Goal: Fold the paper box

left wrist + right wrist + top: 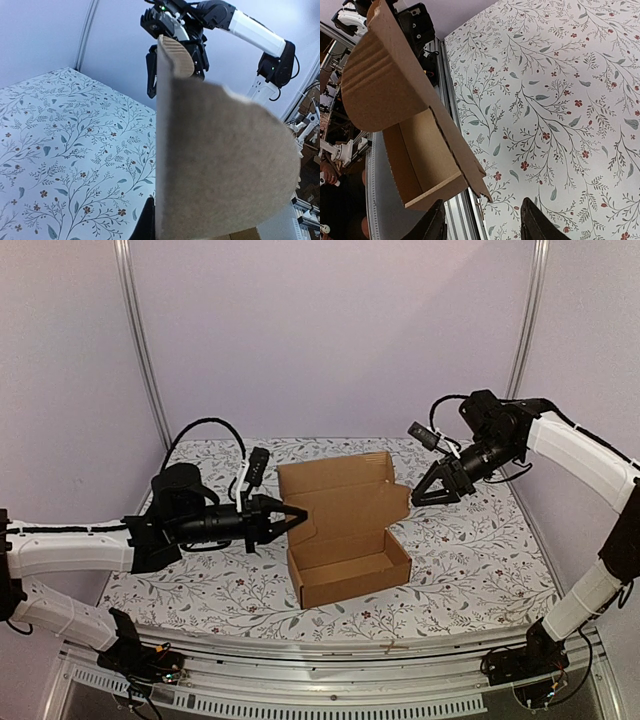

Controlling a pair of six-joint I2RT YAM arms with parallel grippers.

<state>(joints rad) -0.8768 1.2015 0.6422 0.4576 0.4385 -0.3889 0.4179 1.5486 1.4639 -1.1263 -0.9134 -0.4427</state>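
Observation:
The paper box [350, 562] is plain brown cardboard, standing mid-table with its lid raised at the back. My left gripper [290, 517] is shut on the lid's left side flap. In the left wrist view that flap [220, 160] fills the right half, with one black finger [146, 222] pressed against its edge. My right gripper [425, 492] hangs open just right of the lid's right flap, apart from it. In the right wrist view the box [420, 150] lies up and left of the open gripper [482, 227]; a flap corner reaches toward the gap, untouched.
A floral cloth [480, 550] covers the table. A metal rail [330, 655] runs along the near edge, also visible as the rail [451, 100] in the right wrist view. Two frame poles [140, 340] [527, 320] rise at the back corners, with pale walls behind.

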